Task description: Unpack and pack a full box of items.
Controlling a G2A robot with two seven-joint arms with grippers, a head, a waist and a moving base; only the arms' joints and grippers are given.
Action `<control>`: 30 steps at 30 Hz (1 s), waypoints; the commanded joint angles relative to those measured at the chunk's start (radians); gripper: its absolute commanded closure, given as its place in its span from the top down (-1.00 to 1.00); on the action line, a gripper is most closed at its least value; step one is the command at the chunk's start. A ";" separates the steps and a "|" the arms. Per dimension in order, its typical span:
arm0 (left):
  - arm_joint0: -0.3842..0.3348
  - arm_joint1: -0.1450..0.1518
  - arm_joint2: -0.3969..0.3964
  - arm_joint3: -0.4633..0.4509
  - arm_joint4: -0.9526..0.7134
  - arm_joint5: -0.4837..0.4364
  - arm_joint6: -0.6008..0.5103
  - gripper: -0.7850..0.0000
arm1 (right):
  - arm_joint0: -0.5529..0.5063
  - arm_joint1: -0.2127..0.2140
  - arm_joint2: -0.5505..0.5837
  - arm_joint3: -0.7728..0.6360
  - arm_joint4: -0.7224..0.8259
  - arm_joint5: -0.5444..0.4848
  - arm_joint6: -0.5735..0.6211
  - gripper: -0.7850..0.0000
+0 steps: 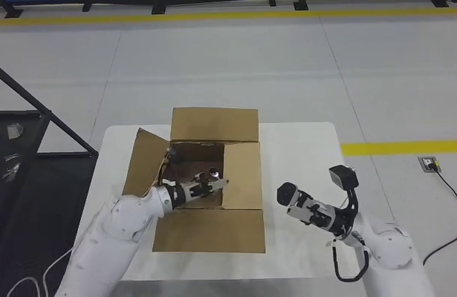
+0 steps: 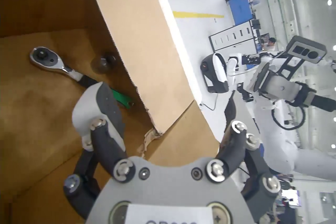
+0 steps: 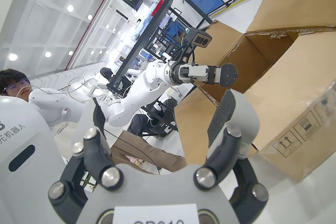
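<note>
Box (image 1: 241, 175) sits open mid-counter (image 1: 306, 145), flaps out. Inside, on its floor: ratchet (image 2: 50, 61), green piece (image 2: 122, 100) partly hidden, dark round obj (image 2: 102, 63). L jaws spread, empty, over box opening nr ratchet. R jaws spread, empty, above counter right of box.

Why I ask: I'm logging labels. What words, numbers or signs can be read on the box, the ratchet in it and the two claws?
On the box, side wall: framed handling pictograms, one a pair of upward arrows; no words legible.
On the left claw, white label at its base: cut off at the picture's edge, unreadable.
On the right claw, white label: likewise cut off.
On the ratchet: no marking legible.
</note>
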 commanded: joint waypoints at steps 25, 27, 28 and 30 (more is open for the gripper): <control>-0.233 -0.119 0.215 0.300 -0.216 -0.181 -0.037 1.00 | -0.130 0.054 0.103 -0.024 0.086 -0.068 -0.087 1.00; -0.227 -0.121 0.215 0.254 -0.205 -0.173 -0.014 1.00 | -0.142 0.058 0.117 -0.029 0.091 -0.079 -0.105 1.00; -0.227 -0.123 0.216 0.236 -0.194 -0.165 0.001 1.00 | -0.150 0.060 0.126 -0.033 0.091 -0.085 -0.115 1.00; -0.227 -0.131 0.231 0.209 -0.184 -0.151 0.031 1.00 | -0.170 0.062 0.143 -0.043 0.098 -0.100 -0.140 1.00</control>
